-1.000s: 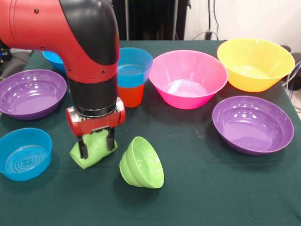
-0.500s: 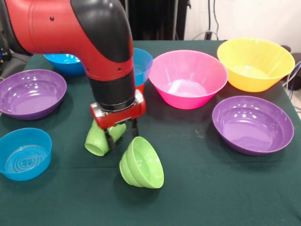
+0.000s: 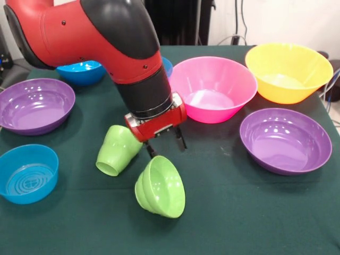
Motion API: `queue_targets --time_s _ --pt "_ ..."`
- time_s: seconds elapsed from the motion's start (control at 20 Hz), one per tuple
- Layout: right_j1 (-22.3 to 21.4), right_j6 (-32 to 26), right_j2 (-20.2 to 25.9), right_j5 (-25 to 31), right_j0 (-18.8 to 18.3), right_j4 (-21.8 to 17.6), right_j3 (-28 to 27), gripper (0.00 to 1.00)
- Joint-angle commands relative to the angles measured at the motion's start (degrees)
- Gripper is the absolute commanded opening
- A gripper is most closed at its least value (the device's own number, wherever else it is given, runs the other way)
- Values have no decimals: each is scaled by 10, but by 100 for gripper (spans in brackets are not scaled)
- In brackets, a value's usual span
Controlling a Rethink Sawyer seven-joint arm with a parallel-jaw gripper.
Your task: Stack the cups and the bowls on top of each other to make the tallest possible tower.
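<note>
The lime green cup (image 3: 118,150) lies tipped on its side on the green cloth, base toward the front left. My gripper (image 3: 167,145) hangs just to its right, open and empty, with one finger (image 3: 150,150) close to the cup. The small lime green bowl (image 3: 161,186) lies tilted on its side just in front of the gripper. The pink bowl (image 3: 212,87) and the yellow-orange bowl (image 3: 288,71) stand at the back right. A blue cup's rim (image 3: 168,66) peeks out behind my arm; the orange cup is hidden.
One purple bowl (image 3: 285,139) stands at the right and another (image 3: 34,104) at the left. A blue bowl (image 3: 26,172) sits at the front left and another (image 3: 79,71) at the back left. My arm covers the table's back middle.
My gripper has moved right and away from the green cup. The cup still lies on its side to the gripper's left.
</note>
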Motion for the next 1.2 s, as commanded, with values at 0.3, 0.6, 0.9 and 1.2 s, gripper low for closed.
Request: queue_targets --time_s 0.3,0.6,0.9,1.2 --pt "5 -38 38 26 22 -9 19 100" --pt "-11 56 -64 114 78 -11 -19 100" --pt "-36 67 -101 143 100 -10 -7 100" --pt "-67 61 -123 170 113 -13 2 100"
